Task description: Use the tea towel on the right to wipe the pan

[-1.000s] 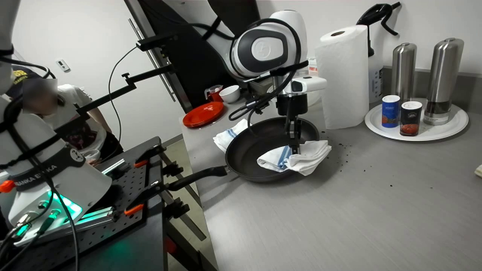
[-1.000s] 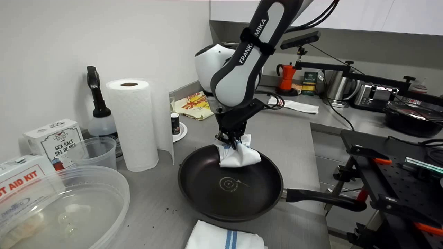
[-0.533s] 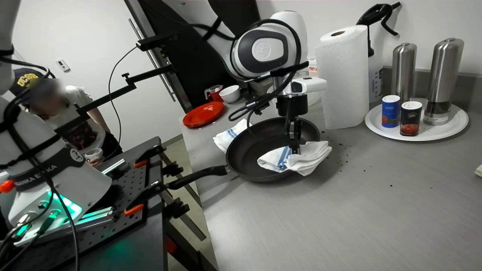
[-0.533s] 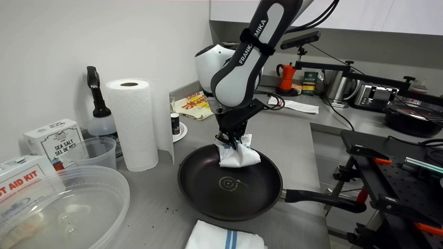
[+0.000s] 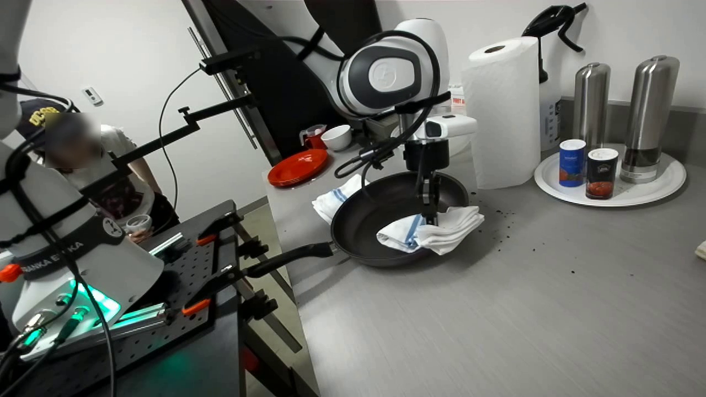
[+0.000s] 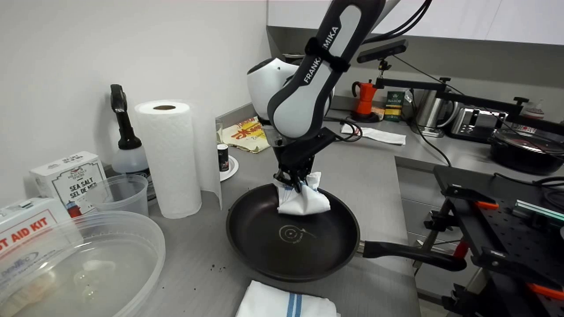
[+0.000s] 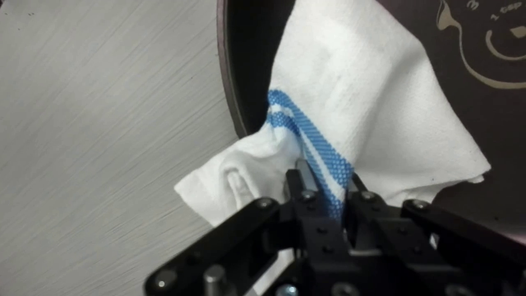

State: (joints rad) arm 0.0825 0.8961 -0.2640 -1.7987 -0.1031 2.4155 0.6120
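Pinching a white tea towel (image 7: 341, 74) with the fingers (image 7: 306, 205), drawn in to a narrow gap filled by a blue-striped fold. Crossing the rim of the dark pan (image 6: 264, 237) with that cloth, partly over the inside, partly out over the tabletop (image 6: 365, 176). Hard to say whether touching the pan's floor. On the pan, in an exterior view: a black handle (image 6: 414, 252), jutting past the tabletop's right edge. Near the bottom edge in an exterior view, just beside the pan: a folded towel (image 5: 331, 203), likewise striped in blue.

Lettered along the arm (image 6: 306, 101): "FRANK" and "MIKA", parted by a black strap (image 6: 328, 55). On the pan's floor, in the wrist view: a pale "3" and, blurred, "1 cup". Toward the tabletop's wall-side edge: "SEA SALT SEL DE MER" on a carton (image 6: 72, 182), "AID KIT" on a white box (image 6: 26, 215) cut off by the frame. Toward the far edge: "NABOB" on a green packet (image 6: 394, 108). Impossible to make out: red writing on a yellow bag (image 6: 246, 134) by the wall-side edge, small print on a blue canister (image 5: 572, 162) and a black canister (image 5: 601, 173), both on a white plate (image 5: 670, 175) near it.
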